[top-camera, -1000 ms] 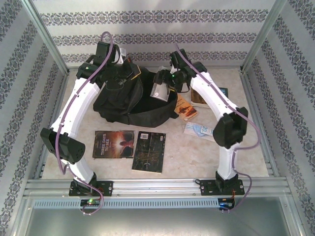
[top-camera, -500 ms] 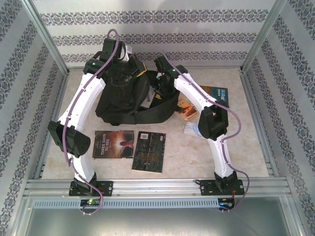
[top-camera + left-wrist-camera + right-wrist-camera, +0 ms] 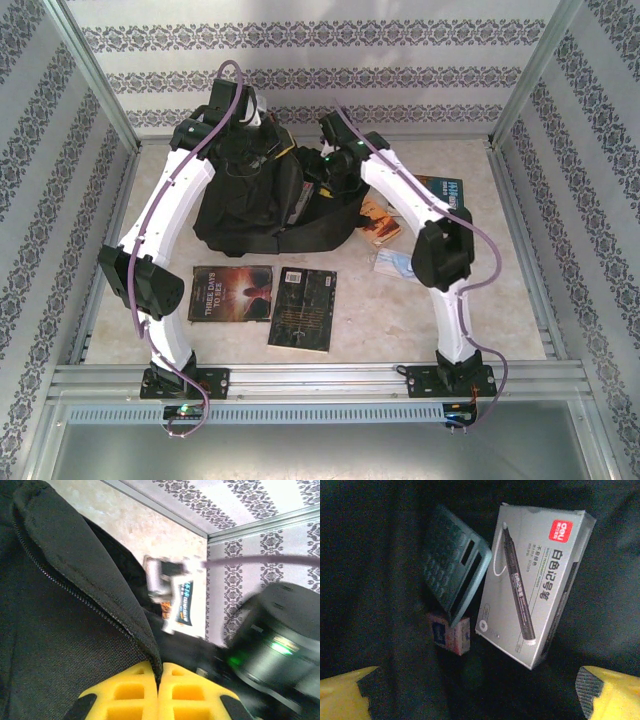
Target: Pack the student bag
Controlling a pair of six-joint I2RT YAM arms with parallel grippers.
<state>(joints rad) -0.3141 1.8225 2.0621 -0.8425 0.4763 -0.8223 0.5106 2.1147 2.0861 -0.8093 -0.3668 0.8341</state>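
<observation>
On the far left part of the table, between the two arms, sat the student bag, a slumped black mass well beyond the books lying flat nearer the arm bases. The left tool was clamped on the zippered lip of the bag, its yellow fingers pressed together with the fabric pinched between them. The right tool hung over the dark interior with its fingers spread wide apart and nothing between them.

Principal hazard, as judged: the lip was held by a thin fold of soft fabric. If that fold slid out, the mouth would probably fall shut over the right tool and the contents. A second hazard: withdrawing the right tool could snag the lining or a strap and drag the whole bag. Inside lay a grey marker box, a teal calculator tilted beside it and seemingly resting on a small pinkish block. A further book dropped on this loose heap might tip the calculator or jam against the box.

Orientation: the mouth faced upward and leaned toward the right arm. The long axis was judged to run near-to-far, raised end farthest from the bases, though folds left this uncertain.
</observation>
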